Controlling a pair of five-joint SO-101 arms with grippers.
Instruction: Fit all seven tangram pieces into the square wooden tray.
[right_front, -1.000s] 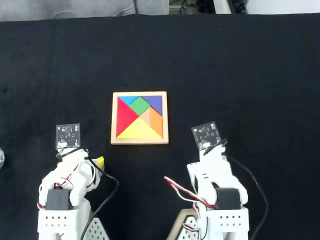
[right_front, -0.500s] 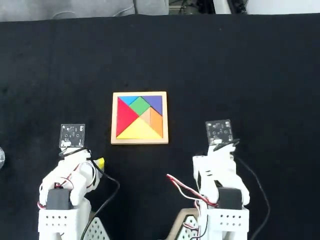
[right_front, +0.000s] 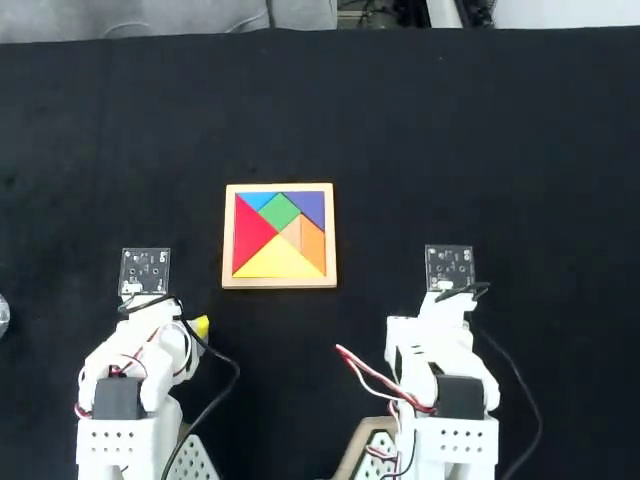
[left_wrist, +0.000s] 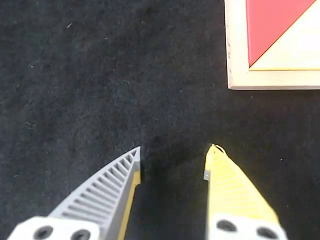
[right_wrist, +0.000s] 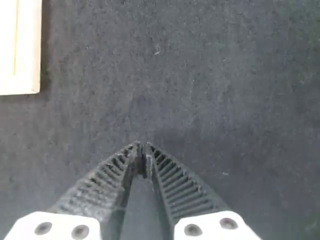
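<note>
The square wooden tray (right_front: 229, 236) lies mid-table with coloured tangram pieces filling it: red (right_front: 250, 240), yellow (right_front: 276, 262), green, blue, purple and orange ones. Its corner (left_wrist: 235, 60) with red and yellow pieces appears in the left wrist view, and its pale rim (right_wrist: 20, 50) in the right wrist view. My left gripper (left_wrist: 172, 152) hovers open over bare cloth, below and left of the tray in the high view. My right gripper (right_wrist: 141, 148) is shut on nothing, over cloth below and right of the tray.
Black cloth (right_front: 480, 140) covers the table. Both arm bases (right_front: 120, 430) stand at the near edge, with cables trailing beside the right base (right_front: 445, 430). A pale wall strip runs along the far edge.
The right arm's wrist has swung to the right, away from the tray. The left arm shifted slightly a second ago and has since kept still.
</note>
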